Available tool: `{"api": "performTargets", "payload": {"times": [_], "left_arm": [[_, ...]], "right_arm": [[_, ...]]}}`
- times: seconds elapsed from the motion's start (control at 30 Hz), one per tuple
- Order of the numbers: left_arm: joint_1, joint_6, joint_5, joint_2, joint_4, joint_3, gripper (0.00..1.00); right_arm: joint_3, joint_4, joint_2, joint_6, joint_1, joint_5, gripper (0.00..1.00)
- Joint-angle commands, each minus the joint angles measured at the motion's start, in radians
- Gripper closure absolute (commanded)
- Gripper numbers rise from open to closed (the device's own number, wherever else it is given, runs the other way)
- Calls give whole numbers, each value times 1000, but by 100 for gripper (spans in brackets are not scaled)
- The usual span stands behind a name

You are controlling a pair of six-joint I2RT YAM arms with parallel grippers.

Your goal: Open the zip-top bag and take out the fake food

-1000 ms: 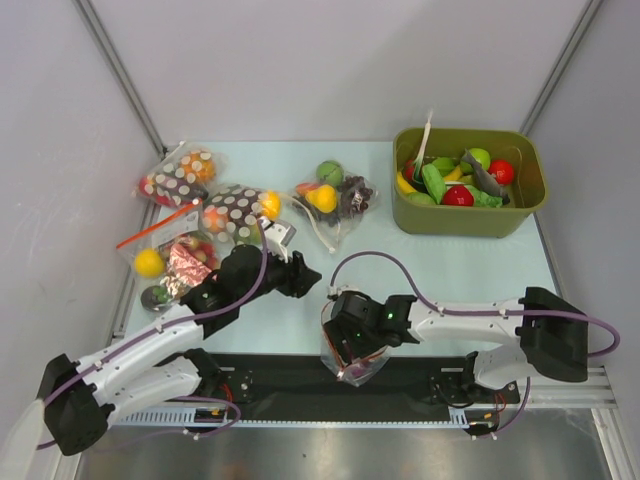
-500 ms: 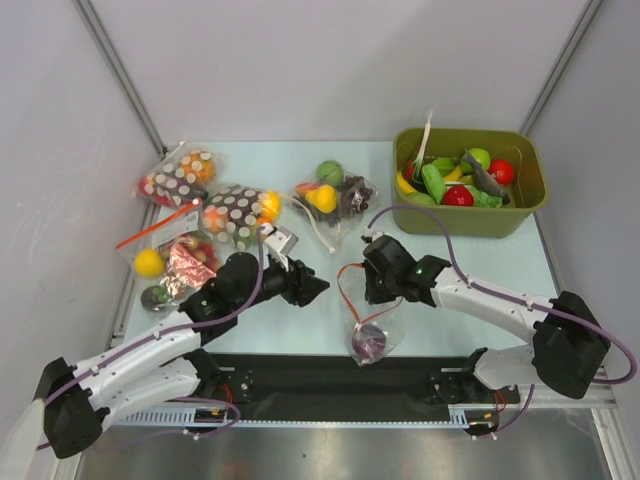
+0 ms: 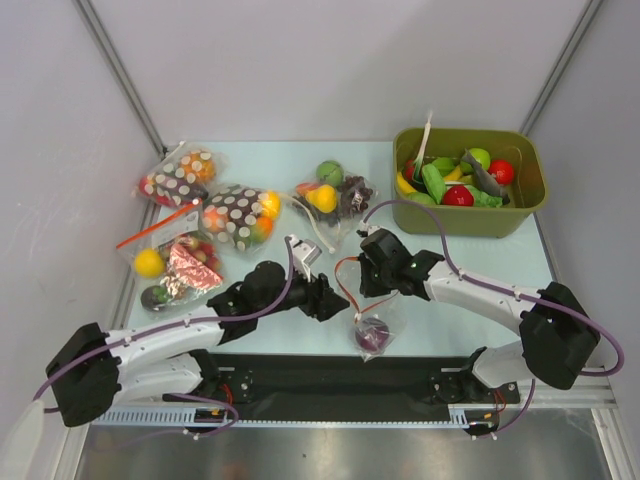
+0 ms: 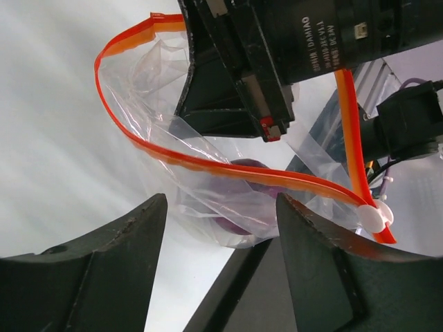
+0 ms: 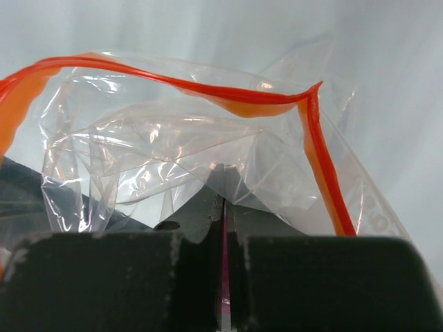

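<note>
My right gripper [image 3: 374,278] is shut on the clear wall of the zip-top bag [image 3: 383,316], just under its red-orange zip strip [image 5: 208,91]. The bag hangs from it near the table's front edge with its mouth gaping. One round purple piece of fake food [image 3: 372,336] lies in the bottom of the bag. In the right wrist view the gripper [image 5: 225,174] pinches crinkled plastic. My left gripper [image 3: 336,306] is open, close to the bag's left side. In the left wrist view its fingers [image 4: 104,266] frame the purple piece [image 4: 243,202] without touching the bag [image 4: 149,111].
An olive bin [image 3: 470,217] at the back right holds several toy food pieces. On the left lie two brown white-dotted bags [image 3: 236,214], a bag with a yellow ball [image 3: 168,268], and further back a bag with a green ball [image 3: 333,196].
The right gripper closed on the bag and carried it away from the near edge. The left gripper moved right toward the bag and opened wider.
</note>
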Motion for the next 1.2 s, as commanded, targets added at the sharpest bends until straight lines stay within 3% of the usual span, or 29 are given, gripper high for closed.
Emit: {"api": "performTargets", "payload": {"times": [0.0,0.13,0.2,0.23,0.37,0.57,0.87,1.0,1.17], "left_arm": [[-5,-56,-7,40,79,19,30],[-5,-74,20,83,144,15,30],[-5,-86,34,100,177,8,48],[-5,-89,40,105,177,8,48],[-5,-83,39,125,209,16,76],[-5,-53,14,166,210,45,99],[7,-1,-32,204,175,103,100],[24,18,-32,206,172,117,100],[27,36,-35,207,160,134,100]], "right_arm": [[31,30,-10,-14,11,2,100],[33,31,-19,-14,16,2,100],[33,27,-30,-14,17,-2,100],[34,22,-35,-14,19,-2,100],[33,-18,-62,-22,22,-5,100],[7,-100,-123,-24,37,-15,92],[-7,-234,-186,9,88,-33,69],[-21,-262,-196,9,91,-74,54],[-58,-259,-183,22,97,-103,47]]}}
